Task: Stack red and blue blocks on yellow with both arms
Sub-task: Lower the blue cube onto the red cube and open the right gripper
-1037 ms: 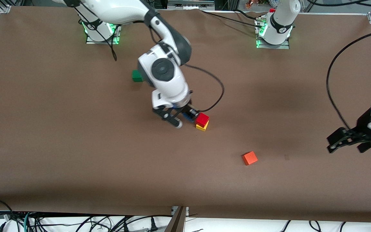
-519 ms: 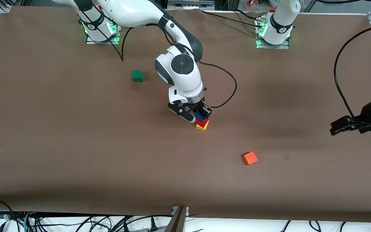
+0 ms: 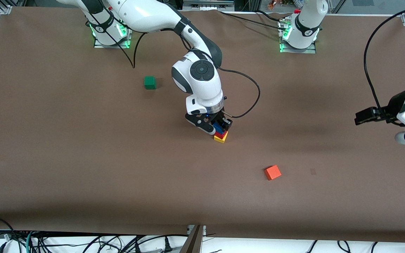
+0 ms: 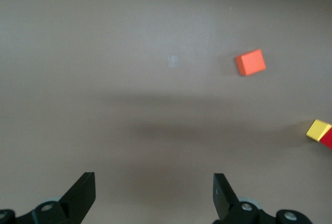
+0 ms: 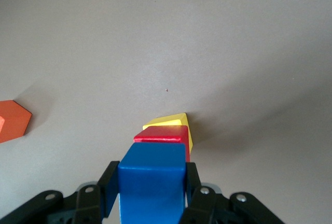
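While pinching the blue block [image 3: 218, 126] at frame centre, right gripper [image 3: 217, 127] jaws directly over red block [image 3: 220, 134] stacked on yellow [image 3: 220, 138]. Left gripper [image 3: 363, 116], jaws spread, hovering over bare tabletop [image 3: 65, 147] at right edge.

The worktop [image 3: 65, 147] is a plain matte brown. Near its middle stands a bright yellow cube [image 3: 220, 138], with a deep red cube [image 3: 219, 134] on top of it and a mid blue cube [image 3: 217, 127] above that, pinched between black fingers [image 5: 193, 185]. Near the yellow cube lies a lighter orange cube [image 3: 272, 172]; a green cube [image 3: 149, 82] sits well apart from it. Both arms are white with dark grey bands.
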Action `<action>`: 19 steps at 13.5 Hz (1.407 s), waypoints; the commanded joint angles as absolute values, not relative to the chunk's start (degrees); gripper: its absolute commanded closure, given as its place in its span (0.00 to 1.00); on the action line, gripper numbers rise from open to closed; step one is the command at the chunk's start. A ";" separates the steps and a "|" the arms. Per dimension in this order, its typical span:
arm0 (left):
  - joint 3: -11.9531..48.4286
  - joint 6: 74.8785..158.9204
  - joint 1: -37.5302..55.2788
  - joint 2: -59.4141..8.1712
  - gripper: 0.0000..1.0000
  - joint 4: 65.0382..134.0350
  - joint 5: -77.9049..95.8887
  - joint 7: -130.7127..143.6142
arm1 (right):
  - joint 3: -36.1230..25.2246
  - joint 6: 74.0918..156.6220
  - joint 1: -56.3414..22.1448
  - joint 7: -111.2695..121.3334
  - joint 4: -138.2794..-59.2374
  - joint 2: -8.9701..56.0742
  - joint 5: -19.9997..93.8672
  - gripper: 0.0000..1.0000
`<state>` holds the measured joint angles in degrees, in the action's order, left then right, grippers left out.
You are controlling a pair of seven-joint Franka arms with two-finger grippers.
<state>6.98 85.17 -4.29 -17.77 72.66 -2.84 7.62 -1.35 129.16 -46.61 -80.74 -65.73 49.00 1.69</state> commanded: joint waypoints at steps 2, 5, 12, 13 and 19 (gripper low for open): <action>6.51 89.98 -4.92 -8.02 0.00 86.36 0.87 7.91 | -1.93 129.46 -47.11 -81.83 -63.90 50.01 0.88 0.62; 6.42 92.64 -4.92 -6.50 0.00 89.39 0.79 7.82 | -1.93 129.64 -46.93 -81.83 -63.46 50.10 0.88 0.61; 5.98 92.64 -5.10 -9.40 0.00 85.61 0.44 7.12 | -2.20 130.34 -46.85 -81.91 -63.46 50.45 0.88 0.37; 5.98 92.64 -5.01 -9.67 0.00 85.08 0.35 7.12 | -2.20 130.34 -46.85 -81.91 -63.46 50.45 0.88 0.33; 5.98 92.64 -5.01 -10.72 0.00 83.67 0.35 7.12 | -2.55 128.07 -46.58 -81.39 -63.37 49.14 1.05 0.00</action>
<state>5.84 93.04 -4.68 -9.64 85.62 -0.30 7.72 -2.18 130.14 -46.56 -80.77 -65.12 49.23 1.69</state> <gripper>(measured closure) 0.000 0.013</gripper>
